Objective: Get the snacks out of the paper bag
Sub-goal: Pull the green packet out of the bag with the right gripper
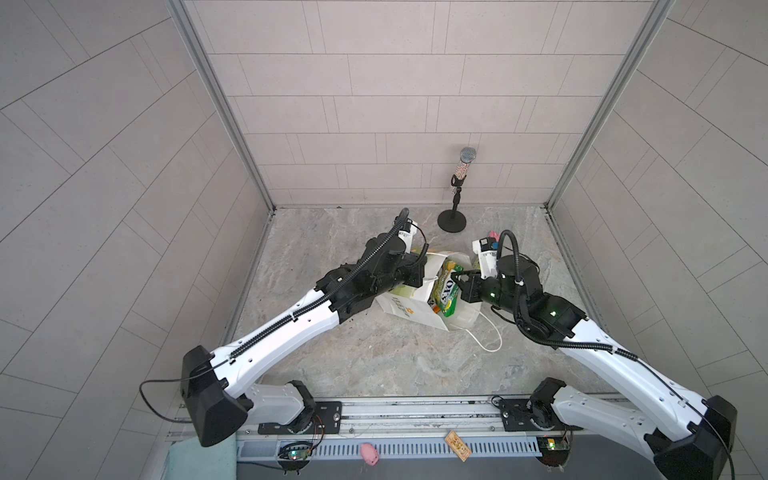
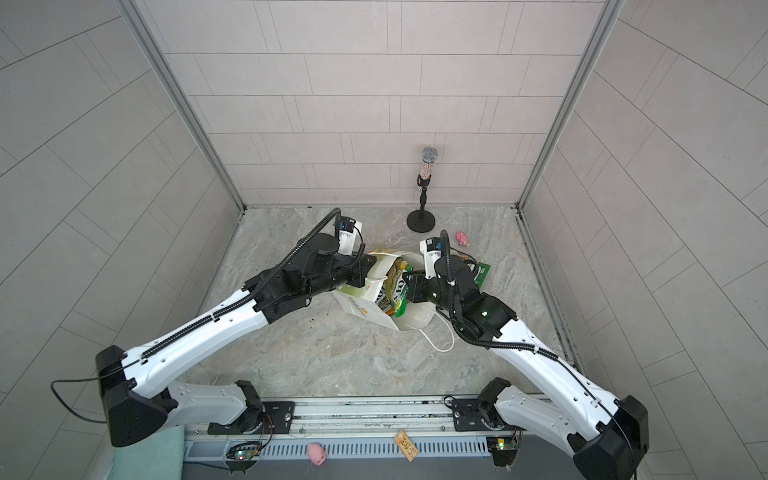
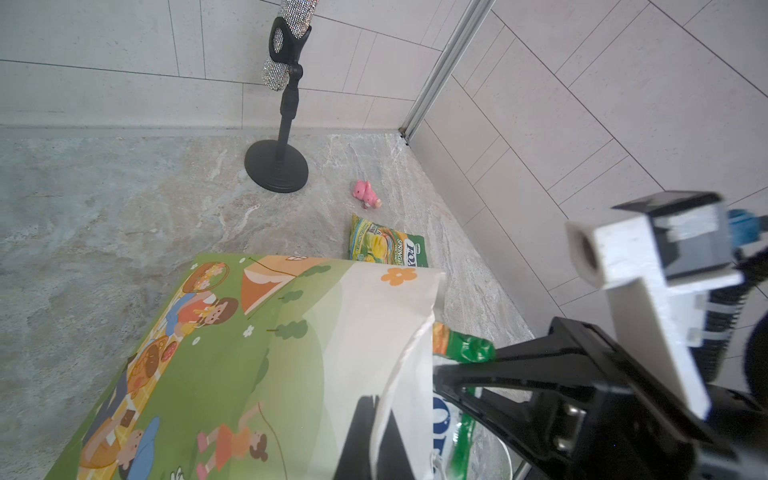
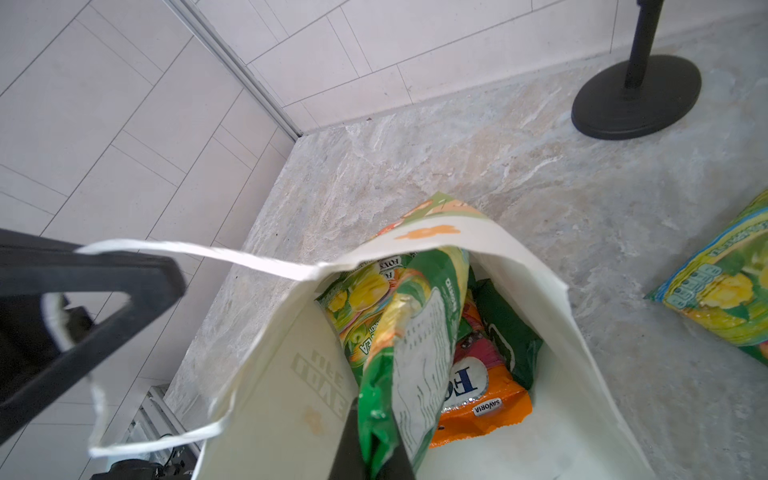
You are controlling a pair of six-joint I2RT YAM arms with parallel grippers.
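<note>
Paper bag is sitting on the table between the two grippers, its mouth gaping open toward the right one. A microphone stand is standing well beyond both grippers, near the back wall. The left gripper is pinching the bag's white cord handle with its jaws closed tight, pulling that side of the mouth outward. The right gripper is reaching into the mouth with its jaws clamped shut on the top edge of a yellow-green candy packet, whose lower part is resting inside the bag. Beneath that gripper's fingers, an orange packet, a second yellow-green packet and a dark green packet are lying in the bag. A loose yellow-green packet is lying flat on the table outside the bag, just behind the right gripper, and a pink toy is lying slightly farther off.
</note>
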